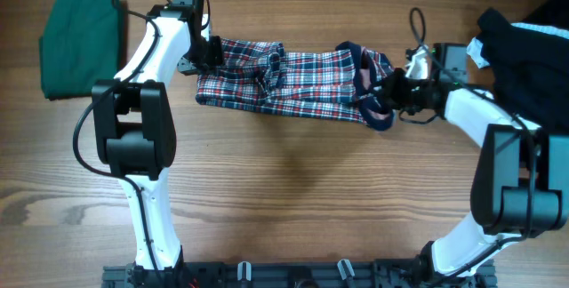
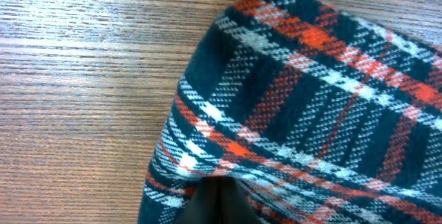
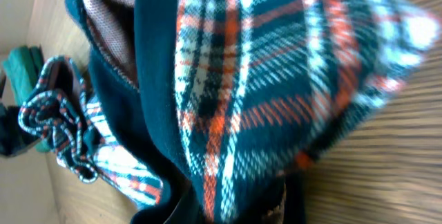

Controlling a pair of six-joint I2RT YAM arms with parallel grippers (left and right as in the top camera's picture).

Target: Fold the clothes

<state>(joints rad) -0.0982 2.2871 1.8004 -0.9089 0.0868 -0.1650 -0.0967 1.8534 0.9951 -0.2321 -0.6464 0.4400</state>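
My left jaws are pressed together on the left end of the dress (image 1: 293, 79). In the left wrist view the plaid cloth (image 2: 311, 113) rises over them like a tent and hides their tips, with only a dark gap showing at the bottom edge. My right jaws are also closed, pinching the right end of the dress, where the navy trim (image 1: 378, 110) makes a loop. In the right wrist view the cloth is bunched thick around them (image 3: 228, 99), so I cannot see the tips there either.

The dress lies as a long, wrinkled band on the worktop (image 1: 293, 199), in its far half, reaching from one arm to the other. Its middle is crumpled into a small knot of folds.

A green garment (image 1: 80, 44), folded flat, lies at the far left, well apart from the dress; my left arm (image 1: 156, 44) stands between the two. A small part of it shows at the left edge of the right wrist view (image 3: 21, 61). A black garment (image 1: 524, 52) is heaped at the far right, with a white label (image 1: 474, 50) at its edge. My right arm (image 1: 480, 115) lies just beside this heap, between it and the dress.
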